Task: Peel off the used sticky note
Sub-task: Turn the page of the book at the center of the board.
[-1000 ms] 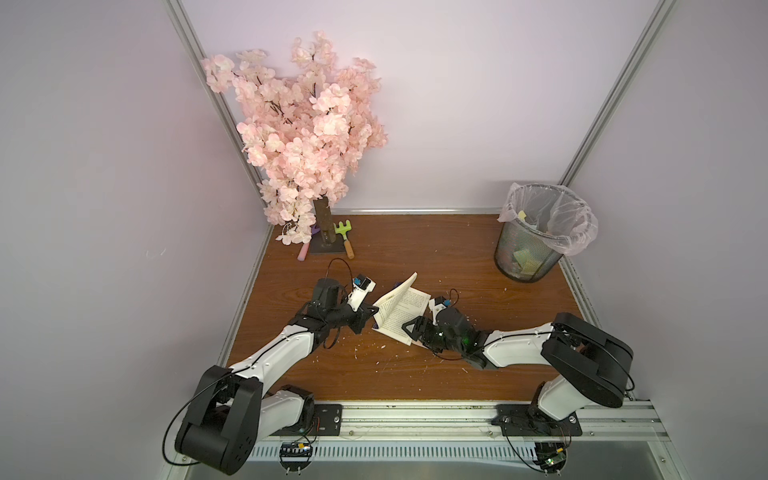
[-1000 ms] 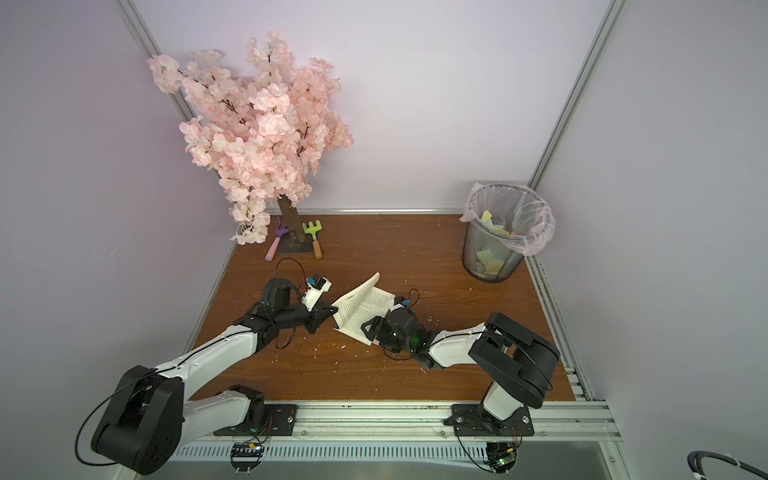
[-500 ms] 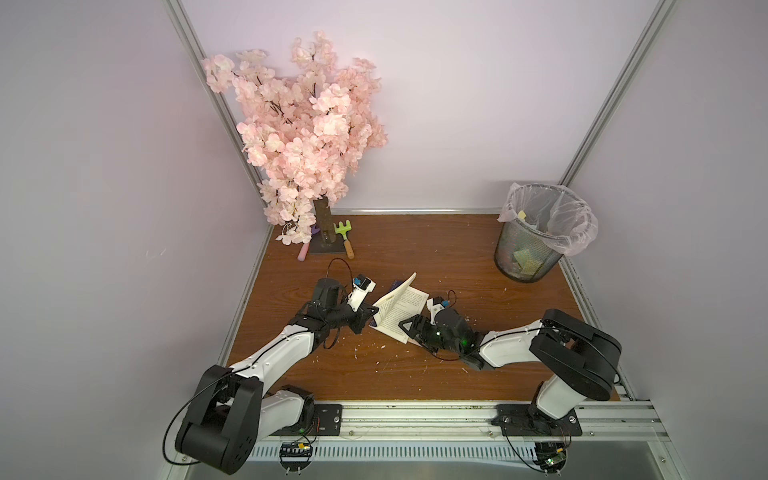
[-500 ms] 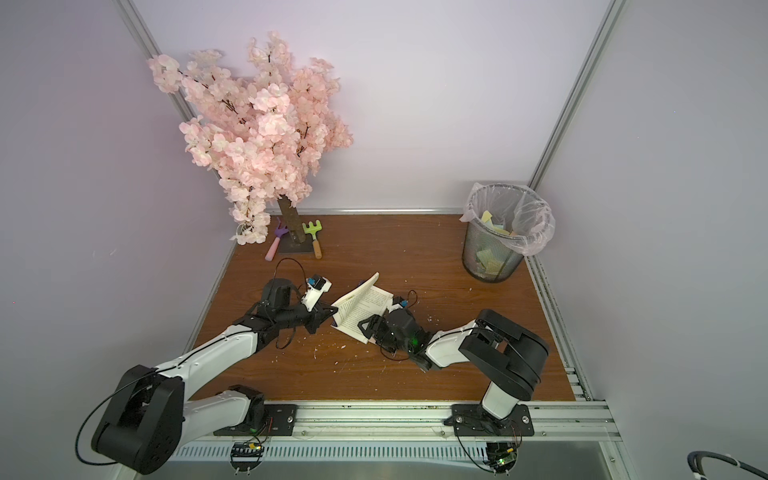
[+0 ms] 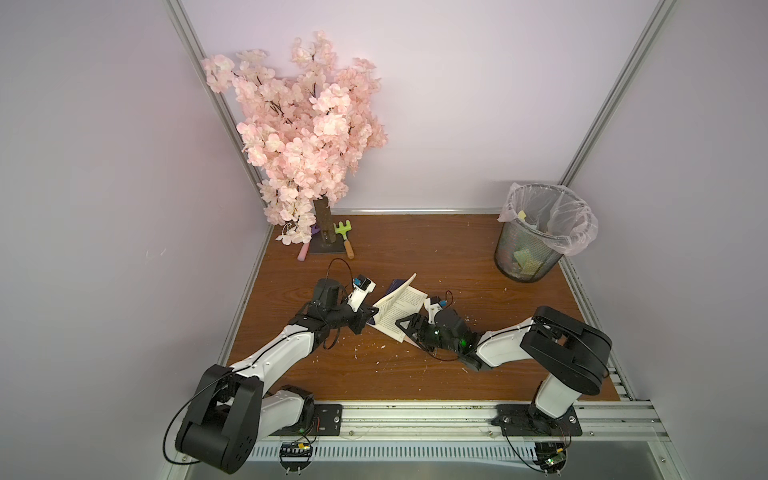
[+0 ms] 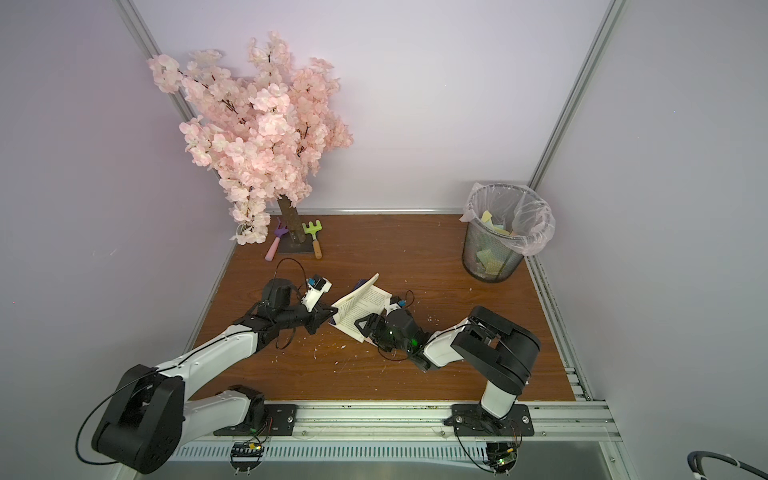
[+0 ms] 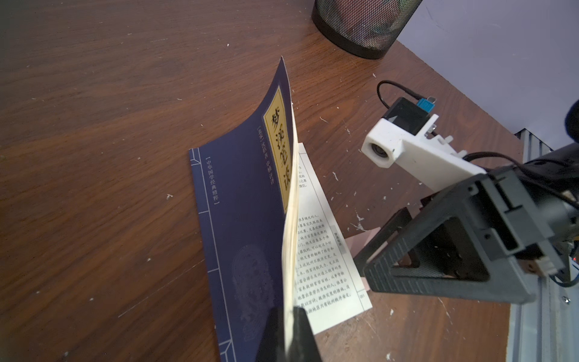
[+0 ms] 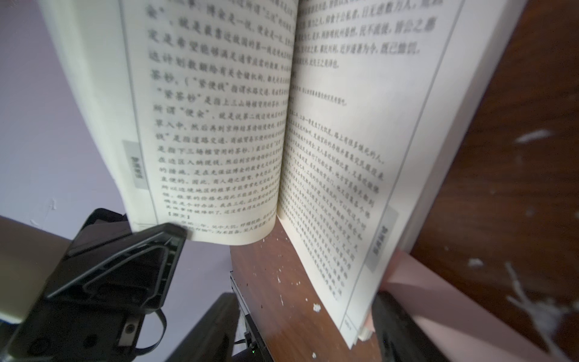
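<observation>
While the left jaws pinch raised leaves of the one book, the right jaws gape beside one pink sticky note poking from under its flat page. The right arm has edged closer.

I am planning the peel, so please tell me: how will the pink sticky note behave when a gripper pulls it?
Probably floppy and light: the sticky note is a thin pink sheet jutting from under a page. Pulling may lift that thin page too, though the left gripper pinching the book should steady it.
</observation>
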Robot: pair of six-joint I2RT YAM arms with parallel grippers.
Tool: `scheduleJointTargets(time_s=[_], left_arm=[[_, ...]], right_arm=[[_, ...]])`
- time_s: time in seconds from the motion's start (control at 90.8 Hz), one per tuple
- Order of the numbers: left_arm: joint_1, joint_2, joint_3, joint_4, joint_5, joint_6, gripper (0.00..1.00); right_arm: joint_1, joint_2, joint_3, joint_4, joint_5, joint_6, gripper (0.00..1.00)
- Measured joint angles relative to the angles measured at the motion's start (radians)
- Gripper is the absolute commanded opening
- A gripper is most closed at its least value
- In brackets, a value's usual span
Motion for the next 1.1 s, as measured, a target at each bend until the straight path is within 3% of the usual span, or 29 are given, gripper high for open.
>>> scheduleJointTargets(time_s=[0.693, 1.101], left_arm=[[0.000, 0.000, 0.000, -0.001, 0.002, 0.006, 0.02], [-0.008, 0.038, 0.034, -0.043, 0.016, 0.053, 0.02]], right_arm=[[-0.039, 0.050, 0.032, 0.072, -0.002, -0.001, 0.71], [-0.117, 0.064, 0.087, 0.077, -0.010, -0.017, 0.80]])
